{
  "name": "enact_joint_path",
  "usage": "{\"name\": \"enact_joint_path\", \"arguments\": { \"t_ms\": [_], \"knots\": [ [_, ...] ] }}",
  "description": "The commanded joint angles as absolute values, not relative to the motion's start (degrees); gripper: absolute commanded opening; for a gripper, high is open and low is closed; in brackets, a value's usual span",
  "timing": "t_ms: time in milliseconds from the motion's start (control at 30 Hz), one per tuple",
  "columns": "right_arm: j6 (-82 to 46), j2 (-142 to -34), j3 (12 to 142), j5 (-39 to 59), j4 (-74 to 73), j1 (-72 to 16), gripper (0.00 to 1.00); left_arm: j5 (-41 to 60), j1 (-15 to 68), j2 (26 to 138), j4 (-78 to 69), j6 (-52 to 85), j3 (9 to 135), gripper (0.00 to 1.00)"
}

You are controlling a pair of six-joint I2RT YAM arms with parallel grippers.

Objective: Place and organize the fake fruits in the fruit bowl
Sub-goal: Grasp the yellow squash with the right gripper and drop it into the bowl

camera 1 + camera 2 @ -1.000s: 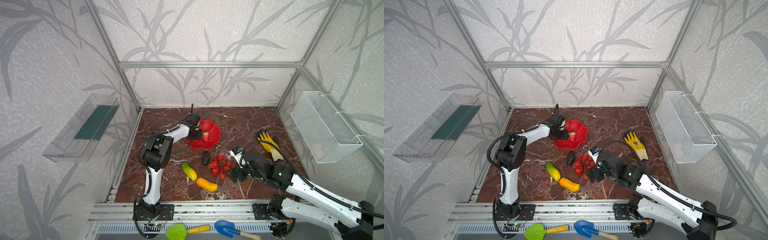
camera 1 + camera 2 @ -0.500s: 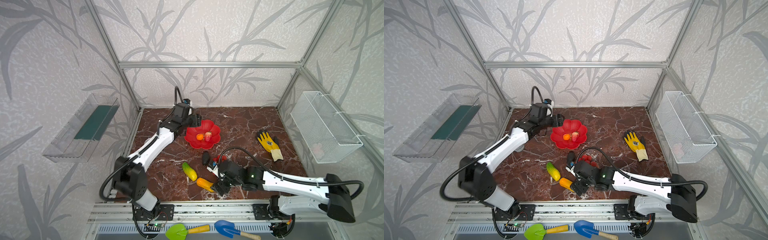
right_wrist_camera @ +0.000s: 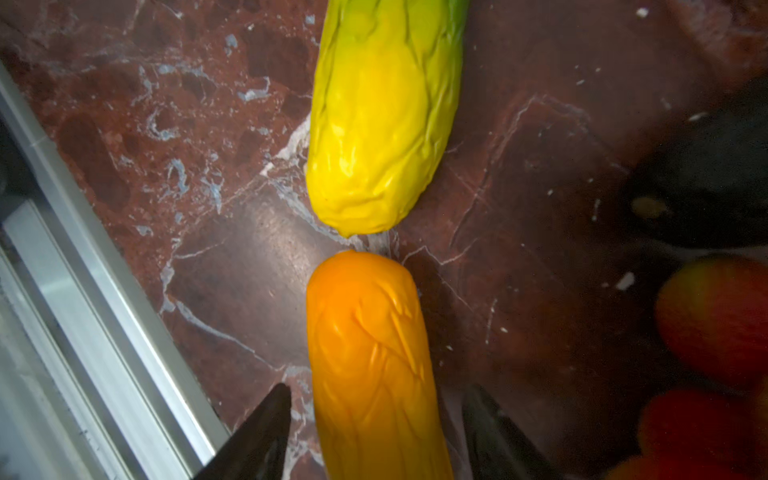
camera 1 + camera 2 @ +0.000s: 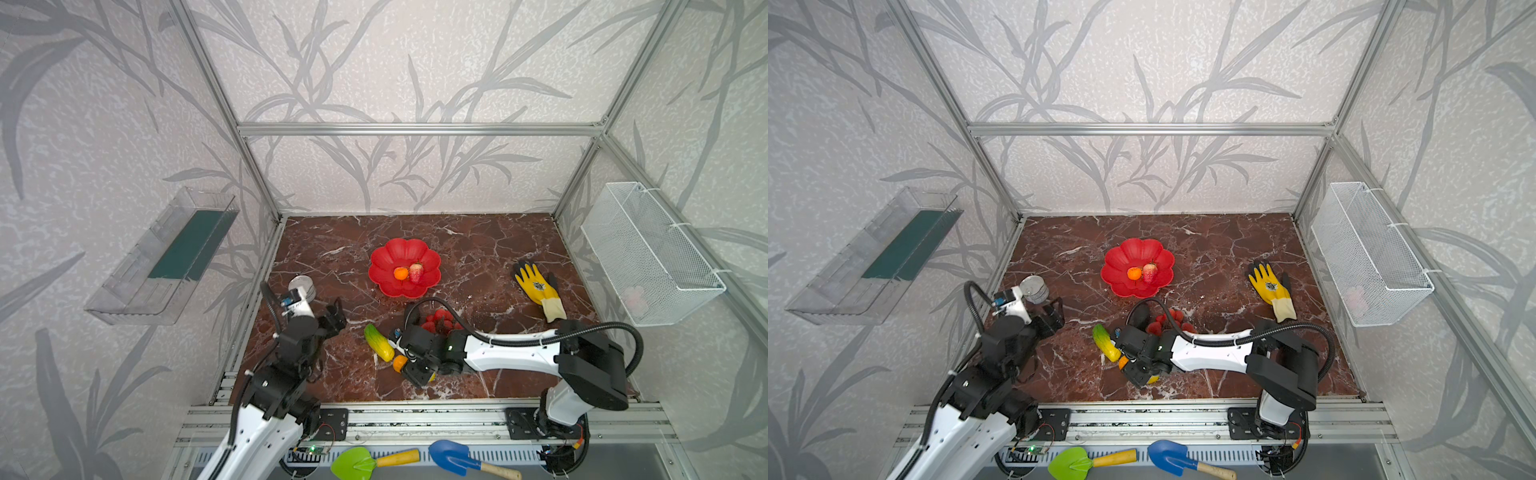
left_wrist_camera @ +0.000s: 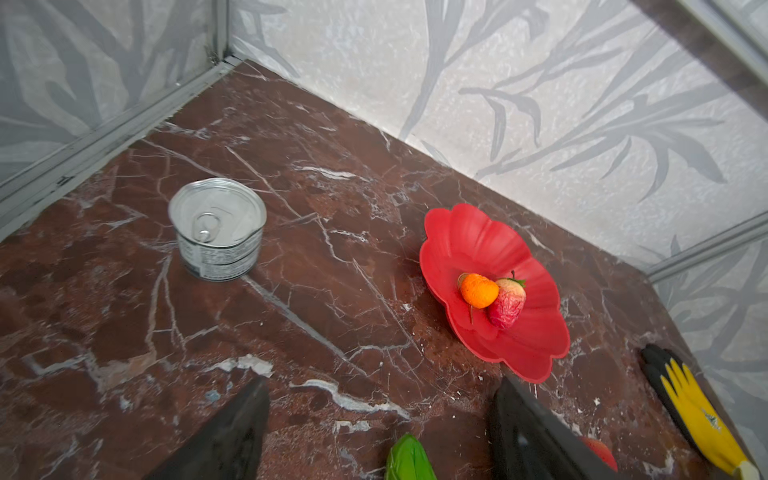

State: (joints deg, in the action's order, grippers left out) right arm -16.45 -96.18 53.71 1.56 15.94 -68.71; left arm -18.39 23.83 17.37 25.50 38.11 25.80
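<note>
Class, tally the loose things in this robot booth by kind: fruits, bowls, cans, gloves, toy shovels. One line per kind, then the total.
Fruits: 6 (orange, strawberry, green-yellow one, orange-yellow one, dark one, berry cluster)
Red bowl: 1
Tin can: 1
Glove: 1
Toy shovels: 2 (green shovel, blue shovel)
Total: 11

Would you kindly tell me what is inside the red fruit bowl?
A small orange and a strawberry lie side by side in the fruit bowl; they hide most of its centre.
</note>
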Motion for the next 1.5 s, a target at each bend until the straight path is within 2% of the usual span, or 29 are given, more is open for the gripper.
{"name": "enact_joint_path", "arguments": {
  "t_ms": [0, 167, 233, 433, 533, 767, 1000, 1133, 1300, 1367, 1467],
  "knots": [
    [-19.01, -98.87, 55.28, 3.05, 13.97, -69.29, 0.57, -24.7, 23.63, 10.77, 32.83, 42.54, 25.34, 0.87],
    [-19.57, -98.17, 54.83, 1.65, 14.6, -69.51, 0.38, -24.31, 23.63, 10.49, 33.81, 43.57, 24.89, 0.87],
    [-19.26, -94.78, 55.12, 0.29, 16.41, -69.5, 0.3, -23.67, 23.64, 12.2, 32.86, 43.9, 24.79, 0.87],
    [-16.96, -83.46, 57.88, -7.5, 19.5, -68.5, 0.27, -22.05, 23.64, 15.84, 30.15, 42.91, 25.17, 0.87],
    [-14.28, -82.38, 62.13, -5.79, 18.75, -63.89, 0.27, -21.51, 23.6, 16.17, 30.02, 42.71, 25.24, 0.87],
    [-10.64, -96.71, 78.58, 0.98, 16.66, -51.25, 0.27, -18.59, 23.56, 16.15, 30.86, 43.5, 25.1, 0.87],
    [-5.04, -117.53, 97.53, 2.14, 20.11, -46.99, 0.27, -16.32, 23.58, 16.96, 34.65, 43.54, 26.76, 0.84],
    [-3.5, -125.3, 103.75, 0.69, 21.55, -46.07, 0.27, -14.54, 23.61, 17.99, 34.8, 43.95, 26.66, 0.83],
    [-3.26, -129.86, 106.86, -0.51, 21.1, -45.19, 0.3, -12.06, 23.64, 21.28, 32.13, 44.3, 26.21, 0.83],
    [-3.3, -131.07, 108.31, -0.39, 21.92, -45.02, 0.39, -10.72, 23.64, 23.17, 30.1, 44.47, 25.94, 0.82],
    [-3.24, -130.08, 109.0, 0.41, 22.6, -44.91, 0.58, -8.76, 23.7, 26.78, 26.95, 44.94, 25.34, 0.81]
  ]
}}
